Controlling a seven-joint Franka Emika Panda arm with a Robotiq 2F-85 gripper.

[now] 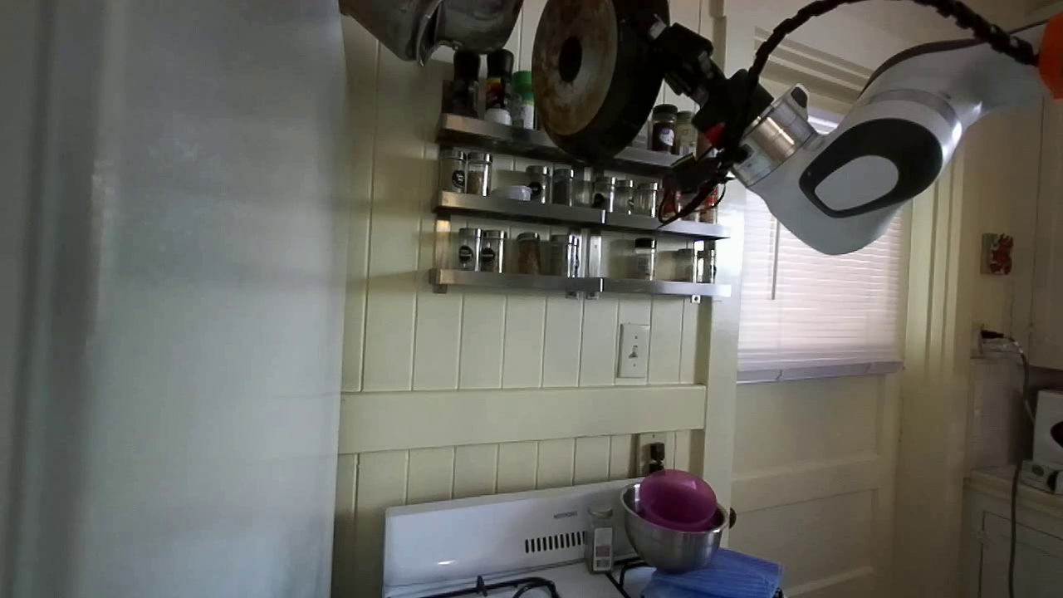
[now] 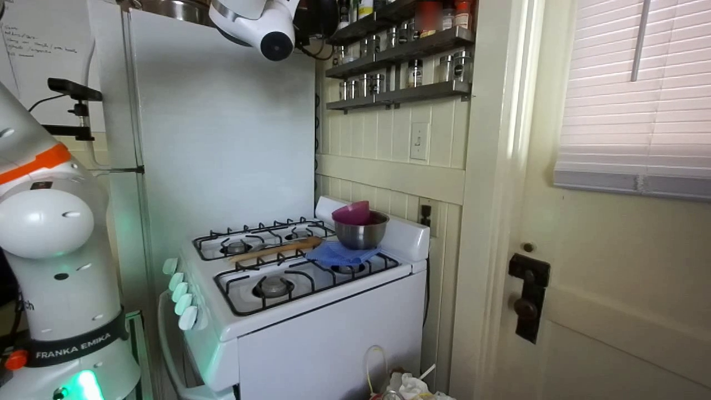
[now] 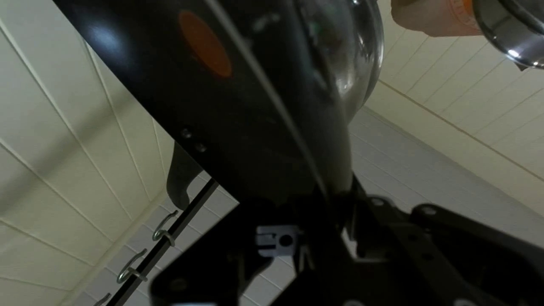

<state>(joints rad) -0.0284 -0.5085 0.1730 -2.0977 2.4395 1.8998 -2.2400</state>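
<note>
A dark pan (image 1: 602,79) is held high, turned on its side with its stained underside showing, across the front edge of the top shelf (image 1: 494,134); whether its rim touches that edge cannot be told. The fingers (image 1: 677,51) are clamped on the pan's side, its wall passing between them. In the wrist view, a dark handle (image 3: 182,178) at the pan's edge appears just beside a black rail (image 3: 154,255) with silver hooks (image 3: 163,233), while the pan's opposite side overlaps a shiny metal object (image 3: 365,46). In an exterior view, the edge of the refrigerator (image 1: 183,291) stands well apart from the pan, with a grey metal piece (image 1: 453,23) overhead between them. Jars (image 1: 479,174) line the middle shelf (image 1: 515,204), lower than the pan. From the lowest shelf (image 1: 511,281), a tall stretch of panelled wall (image 1: 498,340) reaches down to the stove (image 2: 328,322). Near the stove's back edge, by the corner toward the door (image 2: 600,239), a steel bowl (image 2: 361,236) holding a tilted pink bowl (image 2: 353,214) sits on a blue cloth (image 2: 333,254); a wooden utensil (image 2: 278,250) lies across the middle, one end near the front edge.
</note>
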